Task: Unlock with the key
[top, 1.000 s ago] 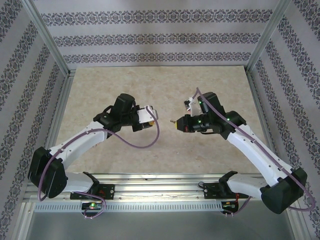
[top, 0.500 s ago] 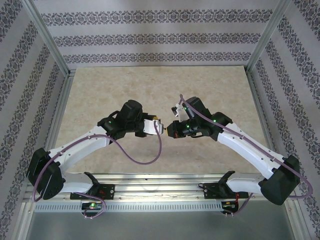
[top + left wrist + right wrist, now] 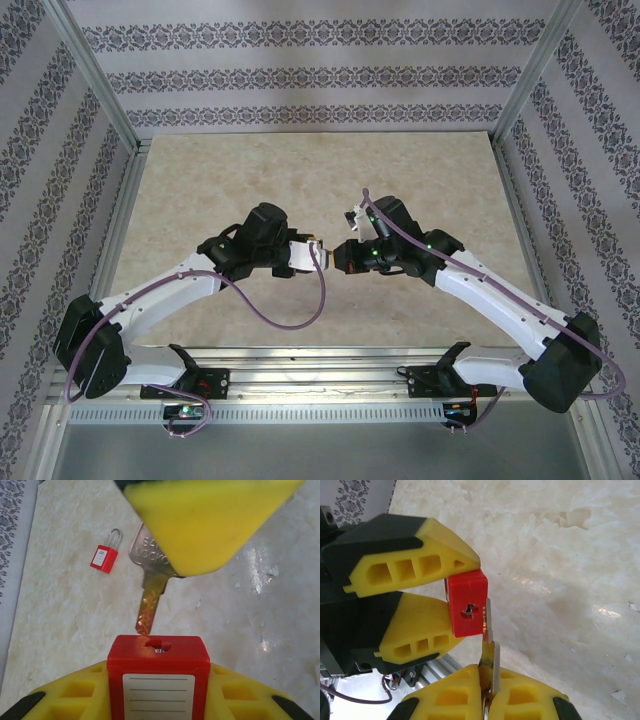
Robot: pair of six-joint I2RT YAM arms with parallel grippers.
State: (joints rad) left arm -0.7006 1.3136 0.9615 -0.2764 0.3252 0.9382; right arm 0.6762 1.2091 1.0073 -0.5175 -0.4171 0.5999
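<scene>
The left gripper (image 3: 466, 586) is clamped on the red padlock (image 3: 158, 656), held above the table (image 3: 200, 180) at mid-workspace. The right gripper (image 3: 490, 677) pinches the key (image 3: 151, 587), tip just beside the keyway (image 3: 157, 644).

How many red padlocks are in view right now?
2. The held padlock sits in the left gripper, keyhole toward the key. The loose padlock lies on the table beyond it. Others may be hidden under the arms.
</scene>
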